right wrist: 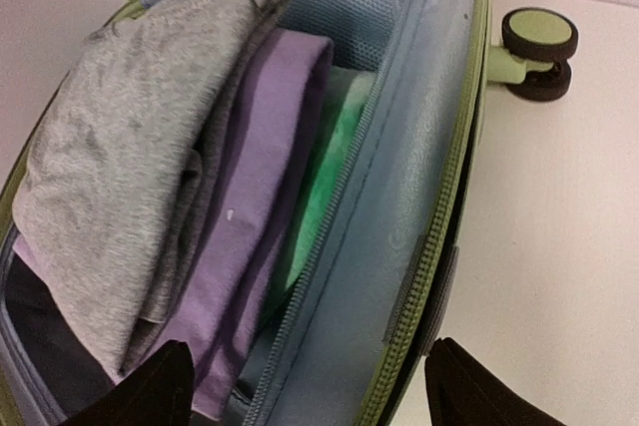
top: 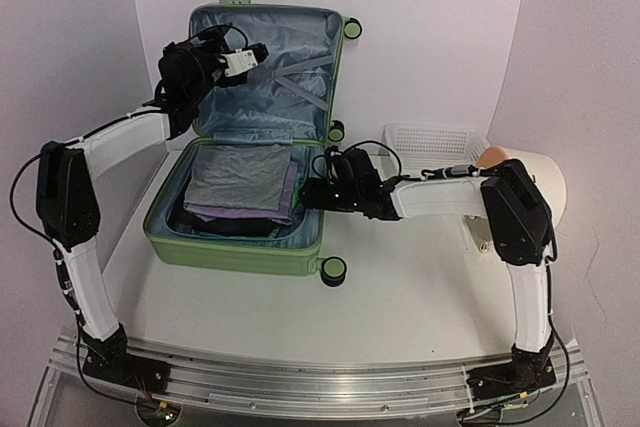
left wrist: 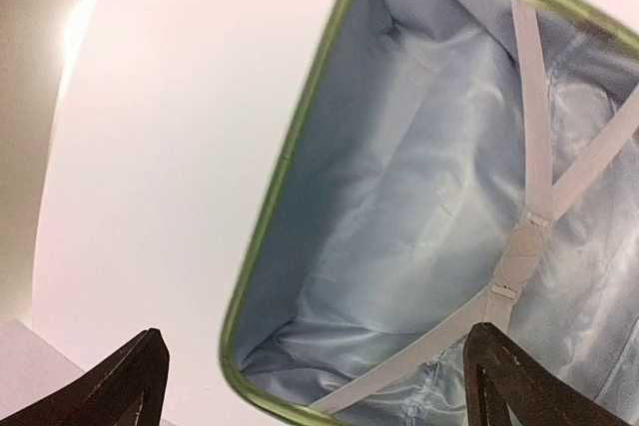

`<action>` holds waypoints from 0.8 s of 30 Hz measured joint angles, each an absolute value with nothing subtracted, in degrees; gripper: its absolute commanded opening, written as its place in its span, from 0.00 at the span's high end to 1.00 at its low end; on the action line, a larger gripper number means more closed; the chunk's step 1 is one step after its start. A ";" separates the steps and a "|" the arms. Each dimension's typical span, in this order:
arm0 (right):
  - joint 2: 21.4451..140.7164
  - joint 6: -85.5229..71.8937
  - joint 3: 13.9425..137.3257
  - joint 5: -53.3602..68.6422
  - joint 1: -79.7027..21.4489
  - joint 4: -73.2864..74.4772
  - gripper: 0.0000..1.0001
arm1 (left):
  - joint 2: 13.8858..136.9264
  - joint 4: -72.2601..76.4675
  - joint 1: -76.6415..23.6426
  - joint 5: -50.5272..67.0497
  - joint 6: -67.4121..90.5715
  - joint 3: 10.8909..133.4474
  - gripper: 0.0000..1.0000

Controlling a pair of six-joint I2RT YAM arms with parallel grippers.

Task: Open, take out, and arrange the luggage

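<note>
From above, the open light-green suitcase (top: 235, 252) is seen on the table (top: 400, 297), lid raised, with the left gripper (top: 255, 52) at the lid and the right gripper (top: 312, 192) at the right rim. At the left wrist, fingers (left wrist: 130, 386) are spread wide before the crossed straps (left wrist: 524, 246). At the right wrist, fingers (right wrist: 150, 391) are held wide, empty, astride the zipped rim beside folded clothes (right wrist: 110, 167).

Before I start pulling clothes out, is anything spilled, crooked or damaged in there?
Nothing stands out. The suitcase lies open with its lid upright, the straps crossed flat, and the folded clothes stacked inside. The left pincer and right pincer are open and empty.
</note>
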State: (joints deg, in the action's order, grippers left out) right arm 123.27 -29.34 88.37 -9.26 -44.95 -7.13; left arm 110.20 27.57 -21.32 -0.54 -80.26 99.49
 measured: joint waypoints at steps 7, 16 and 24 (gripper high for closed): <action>113.05 -23.21 87.36 -10.42 -43.65 -3.95 0.07 | 100.52 6.33 -24.05 0.01 -68.43 99.40 0.00; 116.46 -12.89 107.32 -19.95 -30.68 13.51 0.02 | 99.82 -18.62 -24.29 3.79 -52.66 98.25 0.00; 136.86 -1.54 122.85 -24.25 -22.88 23.71 0.10 | 98.85 -26.63 -25.93 6.46 -45.60 90.19 0.00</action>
State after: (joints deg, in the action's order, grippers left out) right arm 136.86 -1.54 122.85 -24.25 -22.88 23.71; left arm 98.85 -26.63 -25.93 6.46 -45.60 90.19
